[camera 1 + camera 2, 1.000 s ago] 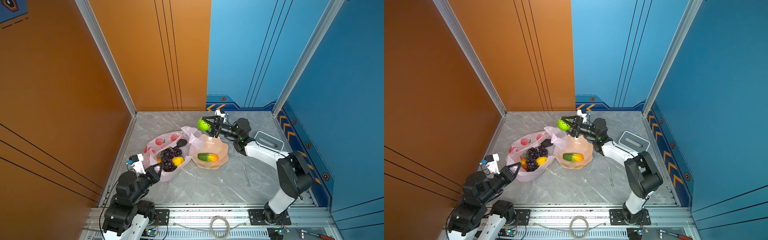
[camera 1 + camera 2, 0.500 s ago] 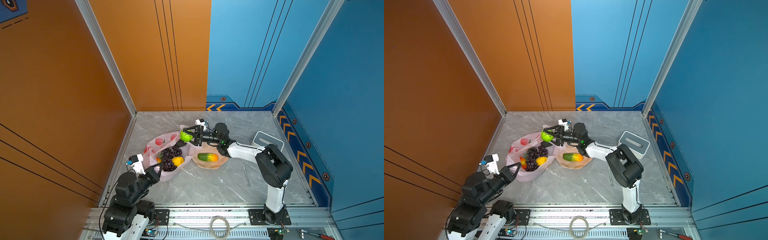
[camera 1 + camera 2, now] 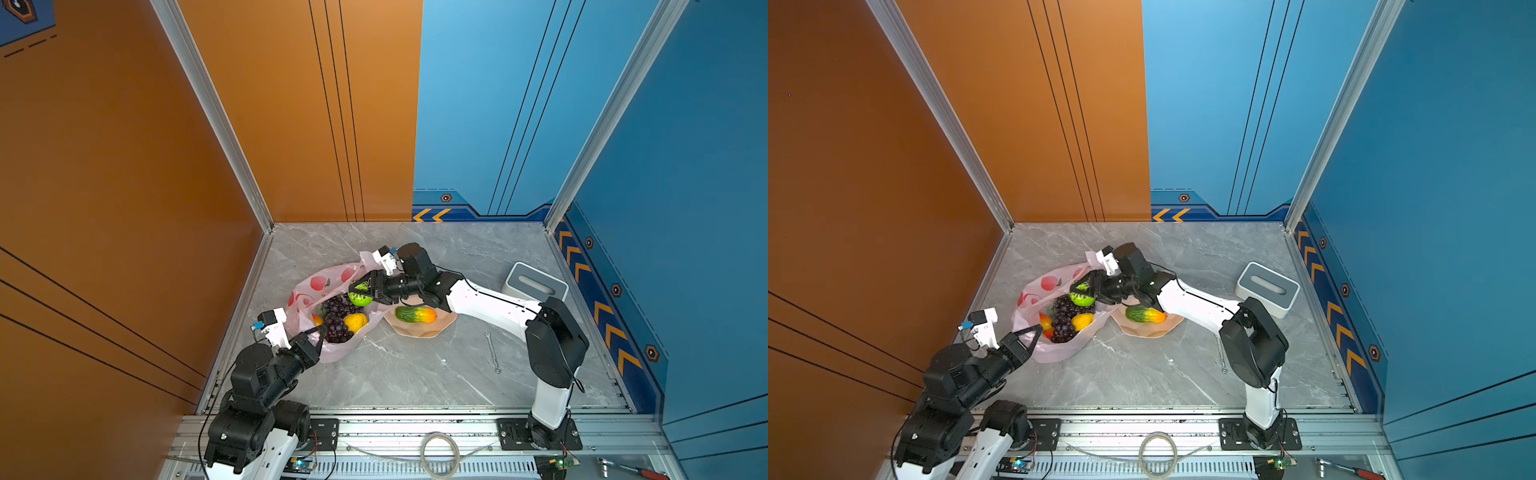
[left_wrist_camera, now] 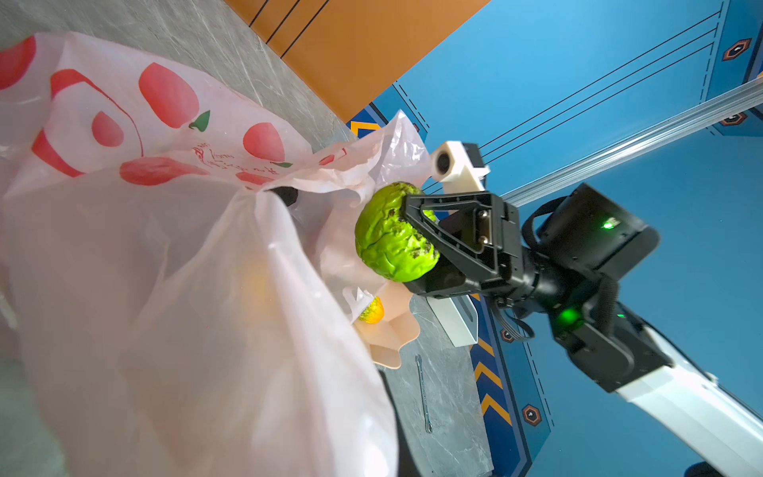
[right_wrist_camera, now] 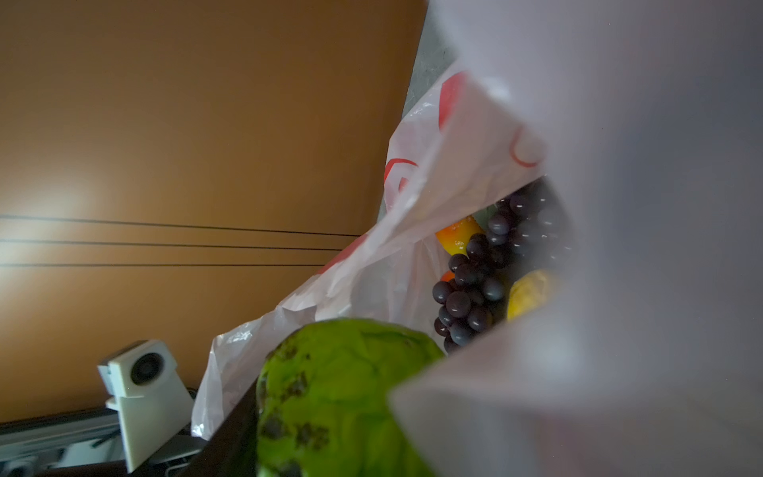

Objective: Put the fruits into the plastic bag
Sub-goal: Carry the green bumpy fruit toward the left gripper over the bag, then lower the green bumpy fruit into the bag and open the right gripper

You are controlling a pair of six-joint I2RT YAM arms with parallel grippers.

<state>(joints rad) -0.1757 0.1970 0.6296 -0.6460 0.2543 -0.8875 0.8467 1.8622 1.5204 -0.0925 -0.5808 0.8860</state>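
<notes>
You are working on a grey marble tabletop [image 3: 415, 374] boxed in by orange and blue walls. The biggest thing on it is the plastic bag [image 3: 320, 286], lying left of centre with its mouth open upward. Your left gripper [image 3: 319, 332] has its jaws together at the bag's near rim and looks to be pinching the film to keep the mouth open. That film veils much of the left wrist view.

Just beside the bag, on its right, sits the peach bowl [image 3: 419, 330]. A grey box [image 3: 534, 284] stands well apart, farther right. Your right gripper [image 3: 1082, 293] reaches over the bowl's far edge and is clamped on the bumpy green ball [image 4: 388, 243]. It holds the ball over the bag's mouth, above the fruit inside, not resting on it.

In the bag you can see dark grapes [image 3: 337, 318], a yellow lemon [image 3: 355, 322] and a red-yellow piece [image 3: 317, 320]. Whatever lies beneath them is hidden, so you cannot count the full load. Only the green-orange oblong [image 3: 415, 314] lies in the bowl. A thin wrench [image 3: 492, 351] lies on the bare table, apart from everything.

By my reading you are near the end. The ball has yet to be let go into the bag, and after it the oblong is the last fruit visible outside.
</notes>
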